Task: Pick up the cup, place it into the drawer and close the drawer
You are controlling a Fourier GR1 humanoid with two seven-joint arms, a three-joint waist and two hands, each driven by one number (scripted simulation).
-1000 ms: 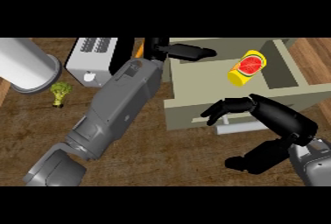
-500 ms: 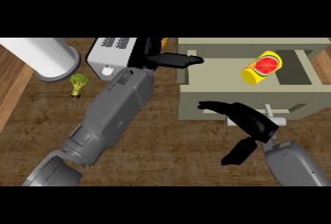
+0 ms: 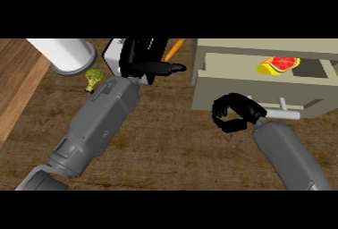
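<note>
The yellow cup (image 3: 278,65) with a red label lies on its side inside the open beige drawer (image 3: 254,91) at the upper right. My right hand (image 3: 234,114) is against the drawer's front panel, fingers curled and holding nothing. It is just left of the grey handle (image 3: 288,114). My left hand (image 3: 149,67) is raised at the top centre over a white toaster (image 3: 119,56). Its fingers are straight and its thumb points right, with nothing in it.
A white cylinder (image 3: 66,54) stands at the top left, with a small broccoli (image 3: 92,79) below it. An orange carrot (image 3: 173,49) lies between the toaster and the drawer. A lighter wooden strip (image 3: 16,94) runs along the left edge.
My right hand has moved up to the drawer's front and its fingers have curled in. The cup stays in the drawer. The left hand stays raised by the toaster.
</note>
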